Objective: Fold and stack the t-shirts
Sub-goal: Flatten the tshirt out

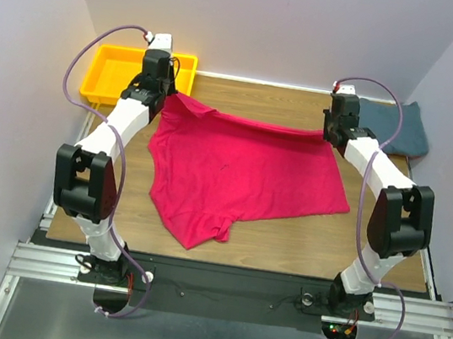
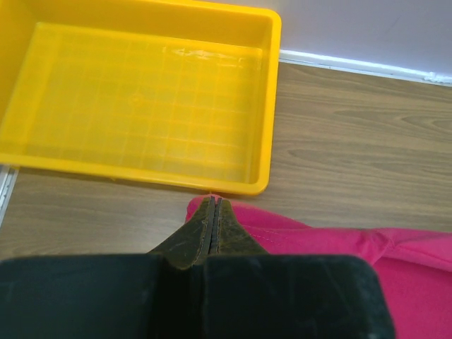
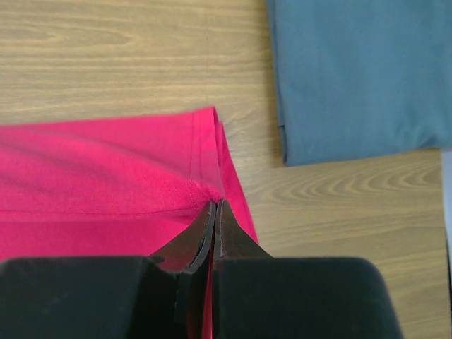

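Pinching with the left gripper (image 2: 214, 212), pressed together on a far corner of the crimson shirt (image 1: 235, 171), just short of the near wall of the yellow tray (image 2: 271, 106). Pinching too with the right gripper (image 3: 215, 215), closed on the doubled hem at the other far corner. Draped from both grips across the middle of the table (image 1: 284, 238), reaching toward its near edge. At the far right corner, near but not touching: the teal shirt (image 3: 353, 78), lying folded. Probably light, limp, quick to sag and wrinkle; not fragile. Best taken by hems and corners, stretched taut between both grips.
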### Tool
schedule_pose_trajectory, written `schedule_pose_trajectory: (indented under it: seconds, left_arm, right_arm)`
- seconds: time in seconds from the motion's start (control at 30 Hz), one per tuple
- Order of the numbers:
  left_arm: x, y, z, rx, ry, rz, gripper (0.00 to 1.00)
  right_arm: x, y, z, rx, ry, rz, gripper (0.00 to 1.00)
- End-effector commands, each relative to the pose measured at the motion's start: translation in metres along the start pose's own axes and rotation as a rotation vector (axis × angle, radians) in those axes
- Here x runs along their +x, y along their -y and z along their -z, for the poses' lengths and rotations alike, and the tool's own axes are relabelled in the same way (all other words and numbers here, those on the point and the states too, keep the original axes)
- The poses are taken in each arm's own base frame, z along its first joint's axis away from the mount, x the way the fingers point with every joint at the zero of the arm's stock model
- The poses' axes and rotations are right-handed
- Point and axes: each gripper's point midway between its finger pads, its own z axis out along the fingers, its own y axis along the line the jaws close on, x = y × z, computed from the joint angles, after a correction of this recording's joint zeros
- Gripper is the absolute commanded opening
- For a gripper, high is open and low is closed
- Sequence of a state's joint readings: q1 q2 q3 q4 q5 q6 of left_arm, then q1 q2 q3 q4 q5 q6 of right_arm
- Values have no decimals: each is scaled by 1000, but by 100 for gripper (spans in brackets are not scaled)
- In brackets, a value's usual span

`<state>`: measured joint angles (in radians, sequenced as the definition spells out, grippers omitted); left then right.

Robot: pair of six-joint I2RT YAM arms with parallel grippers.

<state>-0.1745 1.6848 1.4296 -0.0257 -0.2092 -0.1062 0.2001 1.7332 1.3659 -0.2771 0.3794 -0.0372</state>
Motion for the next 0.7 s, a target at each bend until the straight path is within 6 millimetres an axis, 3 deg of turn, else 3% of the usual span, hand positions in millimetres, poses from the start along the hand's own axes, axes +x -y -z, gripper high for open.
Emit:
schedule_pose_trajectory:
  seconds: [0.0, 0.2, 0.33, 0.37, 0.43, 0.47, 0.5, 0.53, 0.57, 0.6, 0.63, 0.67]
  left_arm:
    - [-38, 10, -2, 41, 101, 58, 0]
    - [-44, 18, 7, 80, 92, 94, 0]
    - [-84, 7, 47, 61, 197, 132, 0]
    - [-107, 3, 73, 64, 263, 148, 0]
    - [-137, -5, 106, 56, 347, 169, 0]
    - [-165, -11, 143, 71, 435, 188, 0]
    - [-179, -15, 164, 77, 482, 194, 0]
    - [-192, -18, 186, 88, 531, 202, 0]
    - [-216, -25, 231, 110, 631, 218, 0]
    - [-226, -28, 254, 125, 679, 228, 0]
    - [-234, -30, 277, 145, 724, 221, 0]
    - [-243, -33, 301, 162, 774, 226, 0]
  right_arm:
    - [-30, 6, -8, -11, 98, -73, 1]
    - [-37, 13, -10, -14, 108, -102, 1]
    - [-69, 28, 25, 5, 205, -177, 1]
    - [-87, 39, 47, 11, 262, -200, 1]
    - [-110, 51, 79, 16, 340, -227, 1]
    - [-121, 57, 94, 12, 379, -239, 1]
    - [-140, 68, 131, -3, 464, -262, 1]
    - [-149, 73, 148, -12, 504, -267, 1]
    - [-162, 85, 187, -22, 587, -283, 0]
    - [-164, 83, 188, -37, 590, -273, 1]
    - [-174, 91, 227, -71, 673, -284, 1]
    - [-178, 92, 245, -94, 711, -285, 1]
